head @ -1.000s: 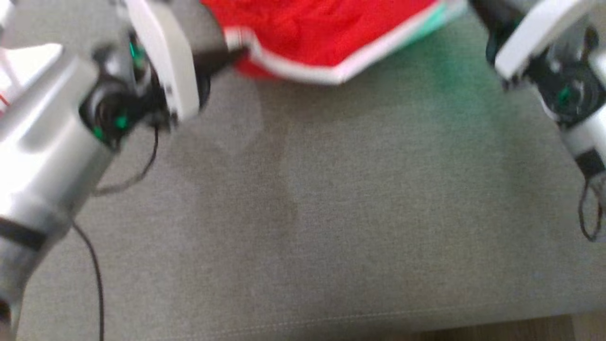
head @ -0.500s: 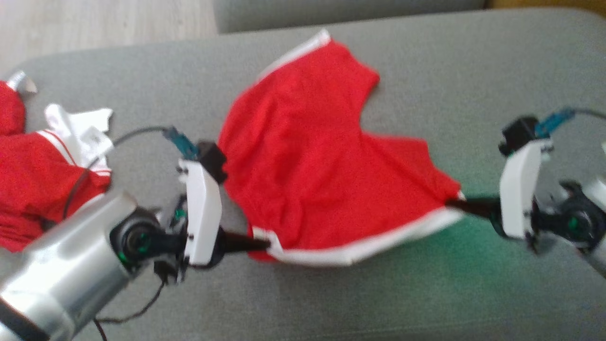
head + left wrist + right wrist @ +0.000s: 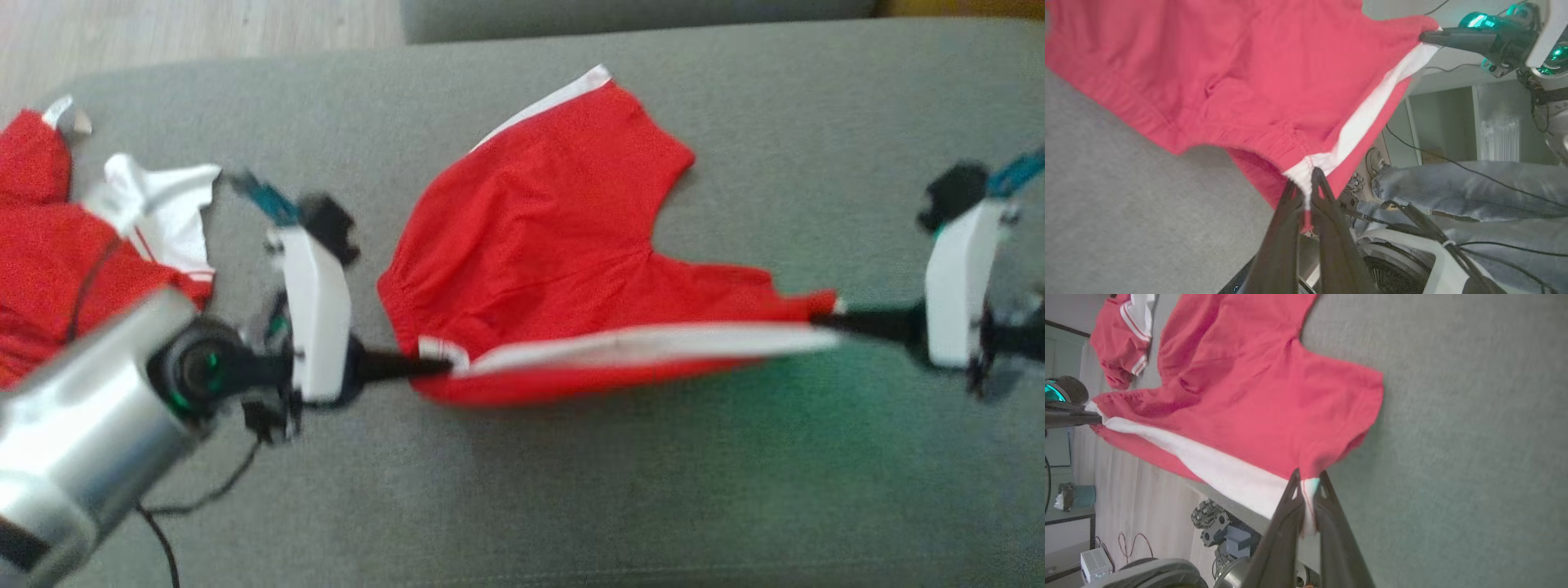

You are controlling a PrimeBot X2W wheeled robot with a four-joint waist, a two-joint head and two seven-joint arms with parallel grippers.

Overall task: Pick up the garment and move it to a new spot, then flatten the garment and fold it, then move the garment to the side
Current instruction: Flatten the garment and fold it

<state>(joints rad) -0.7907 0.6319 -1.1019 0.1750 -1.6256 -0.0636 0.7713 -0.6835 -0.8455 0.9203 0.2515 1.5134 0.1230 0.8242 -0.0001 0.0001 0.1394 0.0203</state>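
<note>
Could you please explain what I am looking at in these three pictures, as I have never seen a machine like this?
This is a wheeled robot with two arms, each ending in a gripper with two long dark fingers. One picture comes from a camera on its head, looking down at a grey fabric couch cushion. The other two come from cameras on its wrists, looking along each gripper's fingers.

On the cushion lie red shorts with a white side stripe. The left gripper is shut on the waistband corner, and the right gripper is shut on the leg-hem end of the same stripe, so that edge is stretched between them and raised, while the rest drapes onto the cushion. A second crumpled red and white garment lies off to the robot's left. The left wrist view also catches a person's leg in blue jeans.
</note>
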